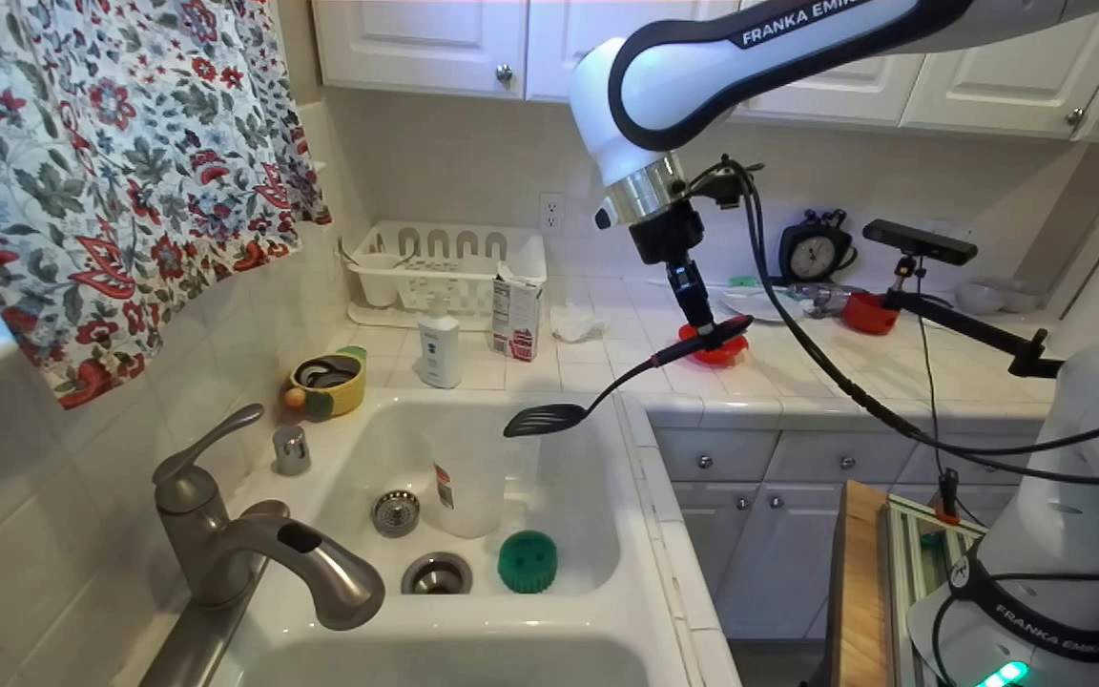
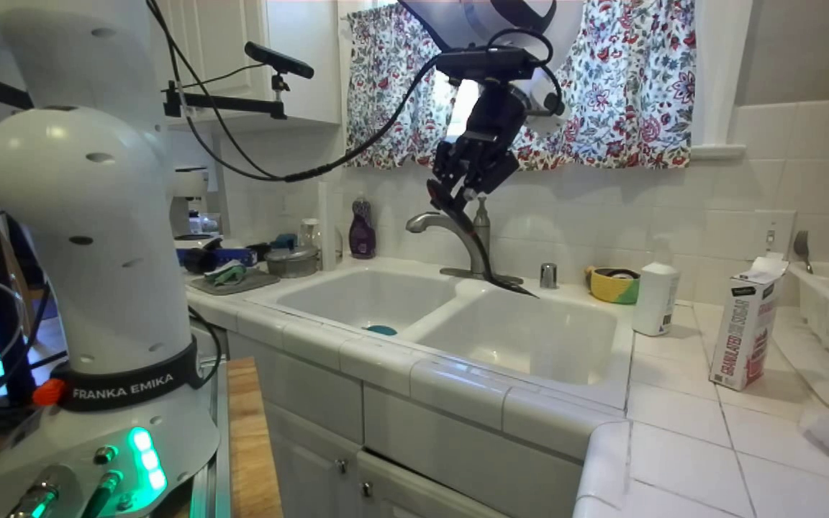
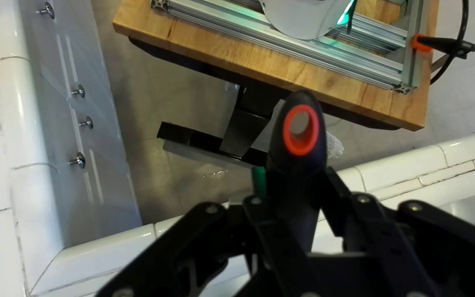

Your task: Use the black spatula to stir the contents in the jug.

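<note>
The tool (image 1: 705, 327), jaws closed on the handle of a black spatula (image 1: 669, 353), leaves the shaft free, presumably for reach into the jug (image 1: 471, 501) standing in the sink (image 1: 559, 615). The spatula's long axis slants down from handle to slotted head, which points out over the sink, outside the jug.

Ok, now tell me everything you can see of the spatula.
The spatula is black and looks plastic, with a slotted head, a thin curved shaft and a thicker handle with a red ring at its end. The gripper is closed on the handle; the spatula hangs tilted, its head lower and over the sink. Whether the head touches the jug is unclear.
</note>
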Controlling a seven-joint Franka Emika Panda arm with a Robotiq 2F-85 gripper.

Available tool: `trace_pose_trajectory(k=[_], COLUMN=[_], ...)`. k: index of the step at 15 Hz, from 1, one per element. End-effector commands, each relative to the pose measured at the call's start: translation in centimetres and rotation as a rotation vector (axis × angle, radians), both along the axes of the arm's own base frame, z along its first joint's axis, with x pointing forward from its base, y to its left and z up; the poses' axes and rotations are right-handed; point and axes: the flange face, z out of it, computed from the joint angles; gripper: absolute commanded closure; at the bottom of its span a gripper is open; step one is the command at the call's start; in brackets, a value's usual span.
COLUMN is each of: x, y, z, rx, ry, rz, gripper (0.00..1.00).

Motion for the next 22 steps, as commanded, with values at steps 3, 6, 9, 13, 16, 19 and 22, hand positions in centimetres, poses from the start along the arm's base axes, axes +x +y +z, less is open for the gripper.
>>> trace_pose_trajectory(k=[3, 6, 9, 13, 16, 19, 22], x=[0.0, 1.4, 2.8, 5.0, 7.2, 9.2, 10.5], y=[0.0, 1.8, 3.5, 4.6, 4.4, 4.1, 4.3], z=[0.0, -0.1, -0.3, -0.8, -1.7, -2.3, -2.8], rx=[0.0, 0.018, 0.011, -0.04, -0.076, -0.101, -0.117], ry=[0.0, -0.016, -0.026, -0.04, -0.048, -0.039, -0.026], rz=[0.0, 0.001, 0.001, -0.028, -0.088, -0.147, -0.18], gripper=[0.9, 0.9, 0.9, 0.9, 0.9, 0.9, 0.9])
